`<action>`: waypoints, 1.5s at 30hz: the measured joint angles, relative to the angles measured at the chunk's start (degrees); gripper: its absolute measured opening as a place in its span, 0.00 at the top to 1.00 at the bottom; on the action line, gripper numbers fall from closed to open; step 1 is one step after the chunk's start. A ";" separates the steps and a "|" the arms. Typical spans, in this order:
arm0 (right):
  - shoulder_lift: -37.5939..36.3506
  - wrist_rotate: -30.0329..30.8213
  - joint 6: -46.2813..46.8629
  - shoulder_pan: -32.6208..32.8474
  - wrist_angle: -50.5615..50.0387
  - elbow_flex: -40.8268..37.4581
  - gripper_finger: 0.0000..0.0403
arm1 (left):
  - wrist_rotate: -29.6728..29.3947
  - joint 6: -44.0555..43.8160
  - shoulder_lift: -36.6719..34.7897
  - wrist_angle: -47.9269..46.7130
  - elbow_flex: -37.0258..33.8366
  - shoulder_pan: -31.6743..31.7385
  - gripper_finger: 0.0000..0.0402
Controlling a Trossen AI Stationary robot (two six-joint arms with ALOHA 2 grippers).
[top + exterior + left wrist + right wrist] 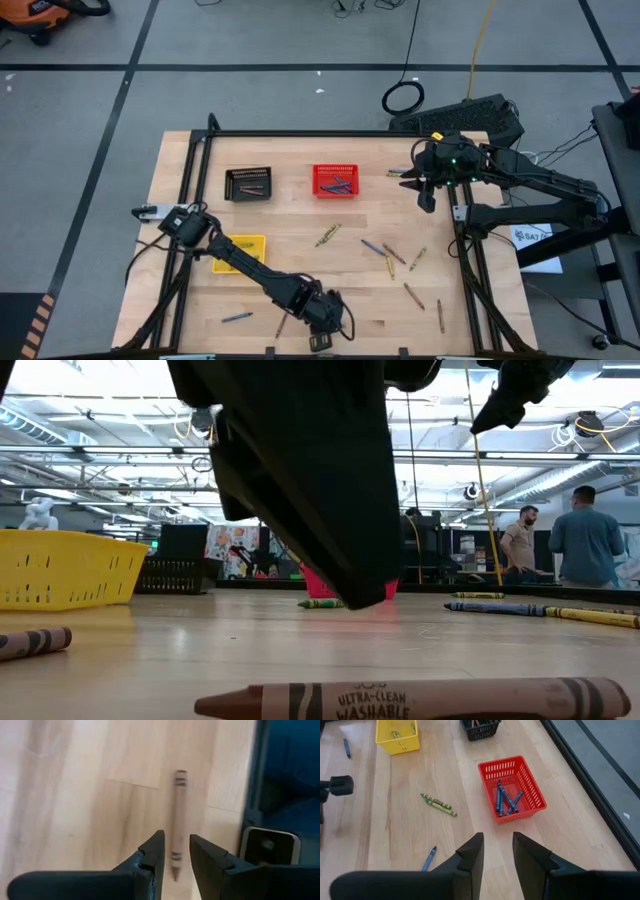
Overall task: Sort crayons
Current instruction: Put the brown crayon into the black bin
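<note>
My left gripper [320,338] is low over the table's near edge, open, with its fingers [152,855] on either side of a brown crayon [178,815] that lies flat on the wood; I see no touch. My right gripper [425,195] hangs open and empty [497,836] above the far right of the table. Loose crayons lie on the table: a yellow-green pair [327,235], a blue one [372,245], several brown ones [413,295] and a blue one [237,317]. Blue crayons [504,800] lie in the red basket [335,180].
A black basket [248,184] stands at the far left of centre, and a yellow basket [240,250] lies partly under my left arm. A black frame rail [260,780] runs along the near edge beside the crayon. People stand in the room beyond [585,535].
</note>
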 joint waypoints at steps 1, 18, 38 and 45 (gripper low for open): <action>0.00 0.00 0.00 -0.02 -0.15 0.00 0.77 | -0.38 0.26 0.00 -0.04 0.00 0.00 0.76; 0.00 0.00 0.34 0.00 -0.25 0.00 0.77 | -3.50 -0.16 0.30 0.63 0.00 -2.12 0.76; 0.02 0.00 0.46 0.00 -0.25 -0.02 0.77 | -3.63 -3.05 4.18 0.60 0.03 -2.84 0.76; 0.02 0.00 0.46 -0.02 -0.23 -0.02 0.77 | -8.00 -7.70 5.03 -6.42 0.17 -2.07 0.76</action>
